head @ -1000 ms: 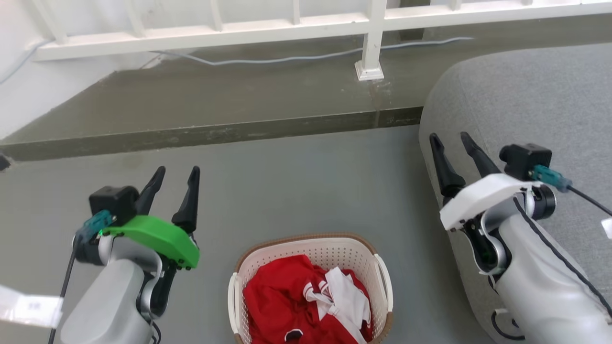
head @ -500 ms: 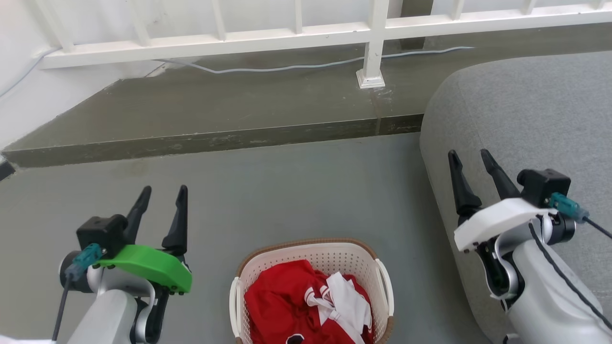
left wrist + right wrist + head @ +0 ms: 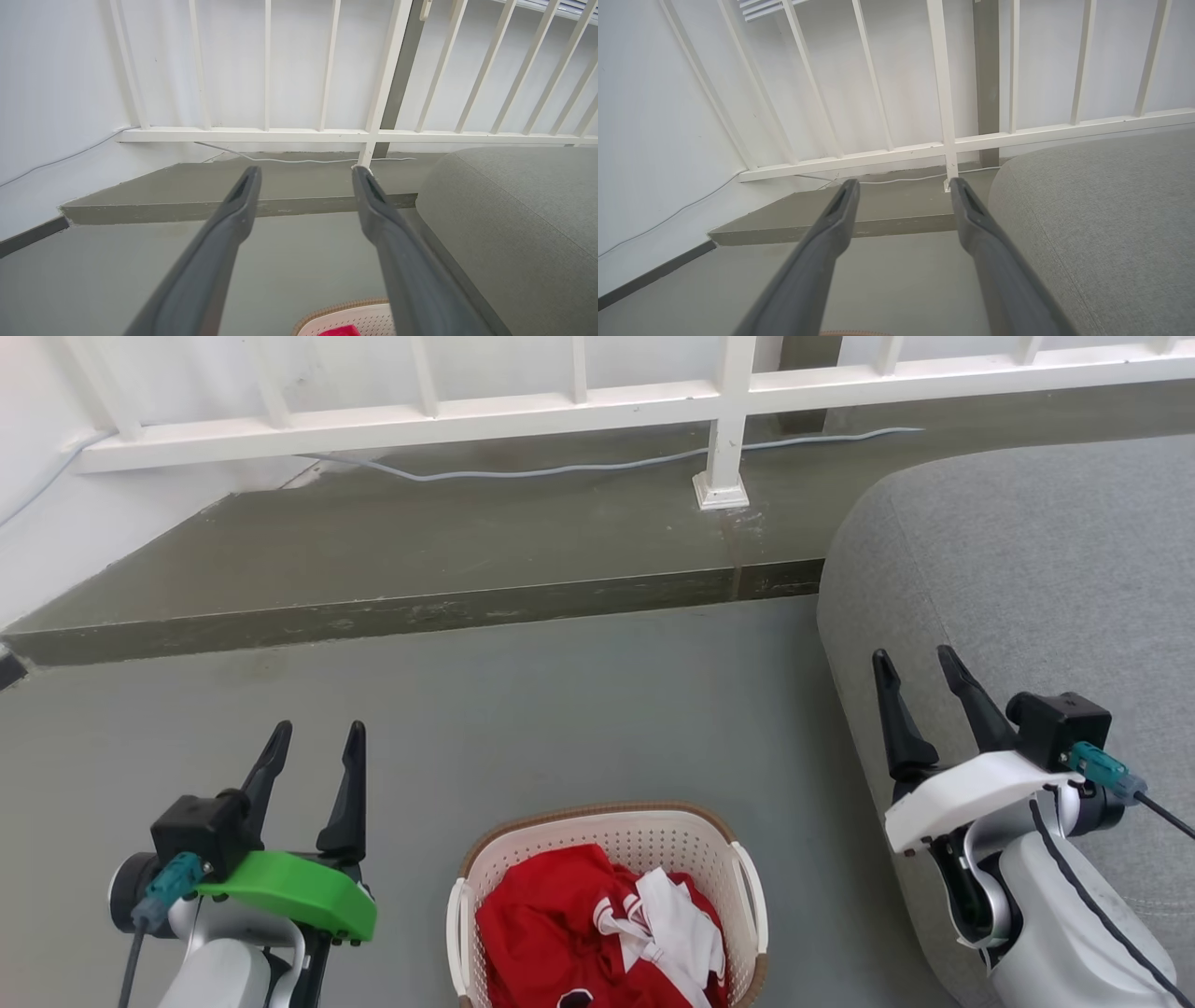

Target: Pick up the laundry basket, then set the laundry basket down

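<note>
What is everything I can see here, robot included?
laundry basket: one, cream-white with a brown rim, on the floor at bottom centre
red garment: one, red, crumpled inside the basket
white cloth: one, white with red trim, lying on the red garment
floor: grey, under everything
raised step: one, dull olive-grey, beyond the floor
railing: one, white, along the step's far edge
cable: one, pale, running along the step under the railing
sofa: one, grey fabric, at the right
left gripper: one, green cover, two dark fingers apart, lower left
right gripper: one, white cover, two dark fingers apart, lower right
</note>
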